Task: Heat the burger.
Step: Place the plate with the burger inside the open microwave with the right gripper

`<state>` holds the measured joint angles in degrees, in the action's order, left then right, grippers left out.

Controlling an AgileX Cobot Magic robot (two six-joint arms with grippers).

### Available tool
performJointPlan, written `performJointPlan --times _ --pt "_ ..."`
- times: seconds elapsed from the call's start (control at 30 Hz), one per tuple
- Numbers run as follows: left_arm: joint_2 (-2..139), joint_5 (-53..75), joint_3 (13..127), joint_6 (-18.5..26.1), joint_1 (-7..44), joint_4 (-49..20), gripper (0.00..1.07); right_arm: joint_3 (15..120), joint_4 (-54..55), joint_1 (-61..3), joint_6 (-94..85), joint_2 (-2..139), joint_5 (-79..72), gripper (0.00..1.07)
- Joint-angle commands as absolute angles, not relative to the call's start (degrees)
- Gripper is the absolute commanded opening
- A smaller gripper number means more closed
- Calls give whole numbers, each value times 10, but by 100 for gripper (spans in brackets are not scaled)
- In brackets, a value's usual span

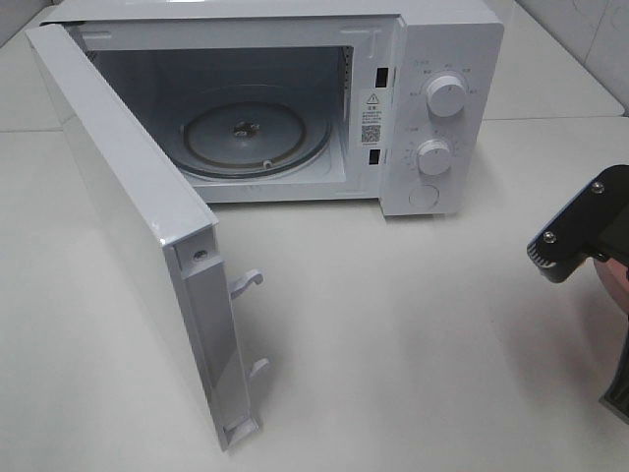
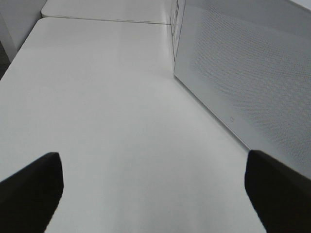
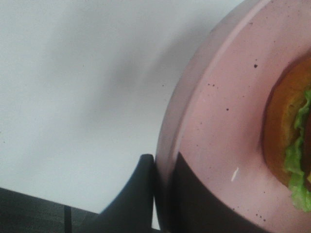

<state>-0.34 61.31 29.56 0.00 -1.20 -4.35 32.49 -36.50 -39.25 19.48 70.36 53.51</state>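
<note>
The burger [image 3: 291, 141], with its golden bun and green lettuce, lies on a speckled pink plate [image 3: 223, 121] in the right wrist view. My right gripper [image 3: 163, 194] is shut on the plate's rim, one finger on top and one underneath. In the high view the right arm [image 1: 580, 231] is at the right edge, and only a sliver of the pink plate [image 1: 616, 277] shows behind it. The burger is hidden there. My left gripper [image 2: 155, 194] stands wide open over bare table, holding nothing. It is out of the high view.
The white microwave [image 1: 442, 108] stands at the back with its door [image 1: 138, 226] swung fully open toward the front left. The glass turntable [image 1: 257, 136] inside is bare. Seen from the left wrist, the door's outer face [image 2: 252, 82] is close by.
</note>
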Motion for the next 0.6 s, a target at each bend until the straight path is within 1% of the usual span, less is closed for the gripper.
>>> performJointPlan --times 0.03,0.33,0.6 --pt "-7 612 296 0 -13 -45 93 324 -411 -394 181 699 533 0" --pt "-7 612 296 0 -13 -45 93 324 -416 -394 121 699 493 1" --pt "-7 612 296 0 -13 -45 93 324 -432 -394 107 699 468 1"
